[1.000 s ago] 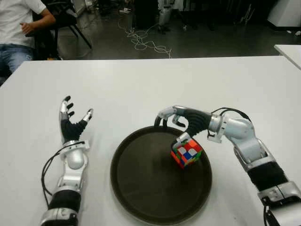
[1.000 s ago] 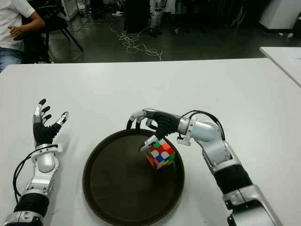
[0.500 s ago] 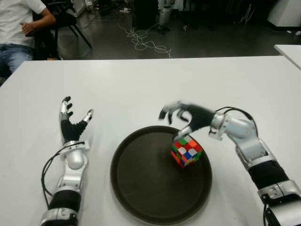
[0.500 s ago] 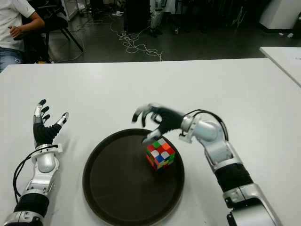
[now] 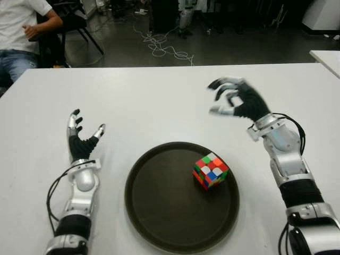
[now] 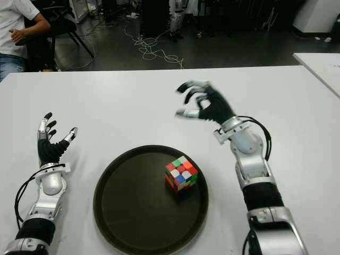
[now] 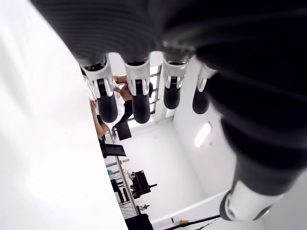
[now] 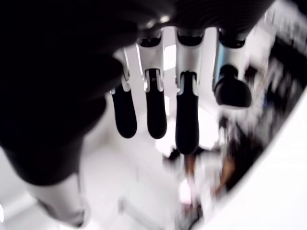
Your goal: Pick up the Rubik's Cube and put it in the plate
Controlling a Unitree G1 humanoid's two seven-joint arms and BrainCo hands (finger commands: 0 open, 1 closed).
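Right robot hand (image 5: 234, 101) has lifted away, fingers loose, empty; Rubik's Cube (image 5: 211, 170) sits in plate (image 5: 154, 212).

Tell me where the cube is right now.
The cube sits in the plate, on its right part near the rim. The right hand is raised above the table behind it, open and apart from it.
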